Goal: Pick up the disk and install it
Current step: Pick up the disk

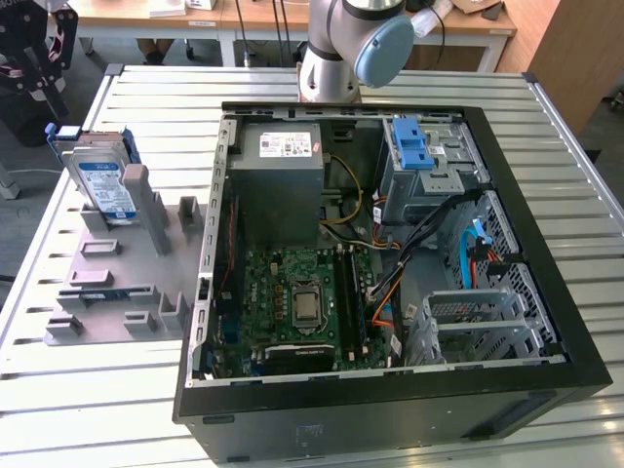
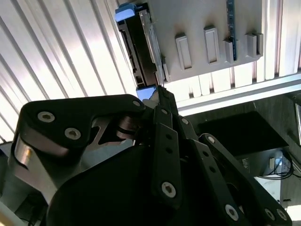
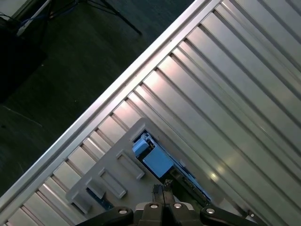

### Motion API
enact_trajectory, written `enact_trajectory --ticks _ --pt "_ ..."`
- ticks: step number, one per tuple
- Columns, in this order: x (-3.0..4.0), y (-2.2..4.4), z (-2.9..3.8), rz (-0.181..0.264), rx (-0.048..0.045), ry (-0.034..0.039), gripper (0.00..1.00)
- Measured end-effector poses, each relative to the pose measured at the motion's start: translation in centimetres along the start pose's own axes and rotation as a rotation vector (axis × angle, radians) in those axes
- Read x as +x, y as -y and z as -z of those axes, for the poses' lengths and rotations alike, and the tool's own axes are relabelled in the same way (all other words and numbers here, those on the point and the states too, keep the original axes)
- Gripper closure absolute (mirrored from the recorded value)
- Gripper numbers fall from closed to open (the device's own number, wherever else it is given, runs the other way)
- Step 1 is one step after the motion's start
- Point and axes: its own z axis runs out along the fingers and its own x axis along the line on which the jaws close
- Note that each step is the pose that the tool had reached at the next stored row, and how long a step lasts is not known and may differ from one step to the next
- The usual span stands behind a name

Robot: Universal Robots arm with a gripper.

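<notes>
Grey slotted rack (image 2: 197,19) just ahead of the jaws, on ribbed metal counter (image 3: 225,94); open computer case (image 1: 390,419) farther from them.

exterior view overhead, both wrist views share disk (image 3: 157,162)

Robotics lab, slatted metal workbench (image 1: 88,409), opened computer case (image 1: 390,400), robot arm base (image 1: 331,68), desks (image 1: 253,15) behind

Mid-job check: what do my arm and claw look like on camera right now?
In the exterior view the arm is a silver-grey tube with a rounded light-blue joint cap. In the second wrist view the claw is matte black, built from flat, jointed link bars pinned with silver screws, and it narrows to slim tips.
</notes>
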Motion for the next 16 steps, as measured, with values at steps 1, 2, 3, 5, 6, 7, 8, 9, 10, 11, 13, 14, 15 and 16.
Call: enact_trajectory --ticks 1,2,3,5,6,7,8,9,10,11,13,14,15,16 --pt "0.00 0.00 0.00 0.006 0.0000 0.0001 0.89" --pt "0.00 0.00 0.00 0.012 -0.0001 0.0003 0.89" --pt "0.00 0.00 0.00 0.017 -0.0003 0.0002 0.89" --pt "0.00 -0.01 -0.01 0.029 -0.0007 0.0001 0.89" --pt "0.01 -0.01 -0.01 0.036 -0.0009 0.0001 0.89" --pt "0.00 0.00 -0.01 0.045 -0.0013 0.0001 0.89" --pt "0.00 0.00 -0.01 0.057 -0.0016 0.0001 0.89" --pt "0.00 0.00 -0.02 0.070 -0.0020 0.0001 0.89" --pt "0.00 -0.01 -0.02 0.083 -0.0025 0.0001 0.89" --pt "0.00 0.00 -0.02 0.097 -0.0029 0.0000 0.89" --pt "0.00 0.00 -0.03 0.125 -0.0039 -0.0001 0.89" --pt "0.00 0.00 -0.03 0.139 -0.0044 -0.0001 0.89" --pt "0.00 0.00 -0.04 0.153 -0.0048 -0.0001 0.89" --pt "0.00 0.00 -0.04 0.167 -0.0053 -0.0002 0.89"
